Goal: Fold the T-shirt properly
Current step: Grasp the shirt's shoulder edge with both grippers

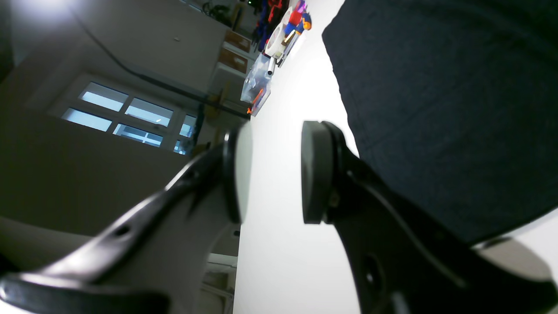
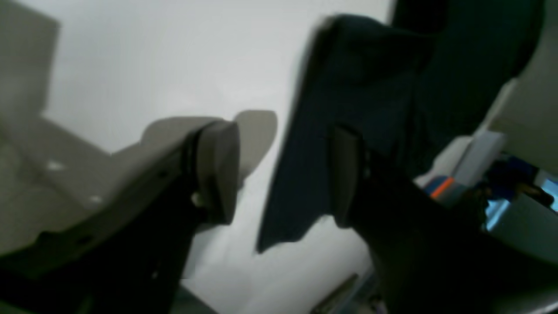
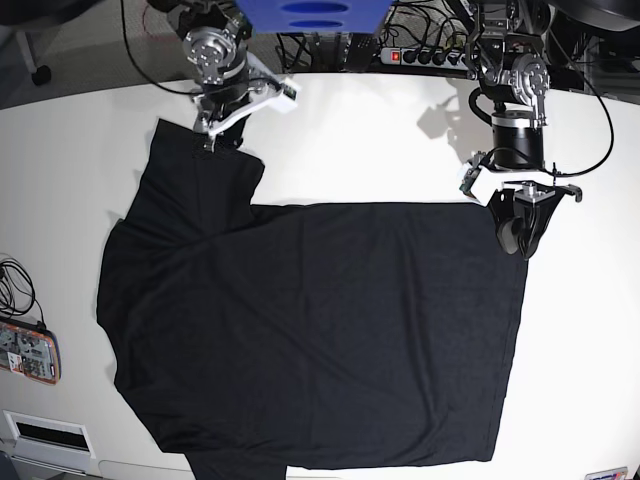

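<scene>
On the white table (image 3: 380, 140), the black T-shirt (image 3: 320, 330) lies spread nearly flat, filling most of the surface; its lower part runs to the near table edge. One sleeve (image 3: 205, 175) reaches up toward the far left corner, rumpled, with diagonal creases fanning from it across the body.

Right gripper (image 3: 215, 135) sits at that sleeve's tip. In the right wrist view, blurred, its fingers stand apart, and the dark sleeve lies on the table below, behind one pad (image 2: 344, 170); the other pad (image 2: 218, 170) is bare over the table. Nothing pinched.

Left gripper (image 3: 522, 228) hovers at the shirt's far right corner, tilted well away from straight down. Left wrist view: fingers spread, white table between them, shirt fabric (image 1: 436, 109) just beside one finger (image 1: 316, 172), not between the two.

Handling, as judged: thin, light, limp fabric, no stiffness to carry a fold by itself. It will sag from any single hold and drag wrinkles along. The dark weave looks matte, so the rubbery pads should hold it.

Best holds: the sleeve tip and the far right corner hem, each taken at an edge where a pad can slip under one layer.
</scene>
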Robot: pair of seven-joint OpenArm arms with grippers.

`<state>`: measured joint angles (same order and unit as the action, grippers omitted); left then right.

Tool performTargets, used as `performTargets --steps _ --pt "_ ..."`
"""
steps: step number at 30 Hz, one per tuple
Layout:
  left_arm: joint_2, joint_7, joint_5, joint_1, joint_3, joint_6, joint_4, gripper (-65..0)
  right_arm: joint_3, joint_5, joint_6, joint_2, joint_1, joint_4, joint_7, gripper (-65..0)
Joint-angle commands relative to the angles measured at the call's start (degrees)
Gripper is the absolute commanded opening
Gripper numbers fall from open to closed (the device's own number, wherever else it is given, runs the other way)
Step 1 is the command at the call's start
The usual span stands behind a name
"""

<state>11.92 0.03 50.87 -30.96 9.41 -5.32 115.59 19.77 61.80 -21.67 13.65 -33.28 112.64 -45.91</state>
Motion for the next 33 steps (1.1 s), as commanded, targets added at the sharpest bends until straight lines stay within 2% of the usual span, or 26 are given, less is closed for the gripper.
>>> performTargets --steps 1,8,11,14,22,26,33 --pt "0.16 -0.87 0.16 0.15 0.22 -1.23 1.02 -46.5 -0.3 0.4 0.18 0.2 -0.09 0.63 -0.02 -34.1" --pt "0.16 -0.87 0.16 0.24 0.22 -1.23 0.94 -46.5 -0.3 0.13 0.18 0.2 7.47 -0.51 -0.02 -34.1" --pt "0.16 -0.87 0.16 0.24 0.22 -1.23 0.94 -46.5 -0.3 -2.15 0.18 0.02 9.23 -0.95 -0.02 -34.1" --pt "0.16 -0.87 0.25 0.24 0.22 -1.23 0.94 -46.5 -0.3 -5.4 0.18 0.11 8.97 -0.77 -0.02 -34.1" --pt "0.16 -0.78 0.42 0.24 0.3 -1.23 0.94 -46.5 -0.3 -5.76 0.18 0.11 1.85 -0.68 -0.02 -34.1" --pt "0.16 -0.78 0.51 0.24 0.3 -1.23 0.94 -46.5 -0.38 -5.84 0.26 0.2 4.49 -0.95 -0.02 -34.1" --pt "0.16 -0.78 0.42 0.24 0.3 -1.23 0.94 -46.5 -1.7 -5.84 0.35 0.2 3.52 -0.86 -0.02 -34.1"
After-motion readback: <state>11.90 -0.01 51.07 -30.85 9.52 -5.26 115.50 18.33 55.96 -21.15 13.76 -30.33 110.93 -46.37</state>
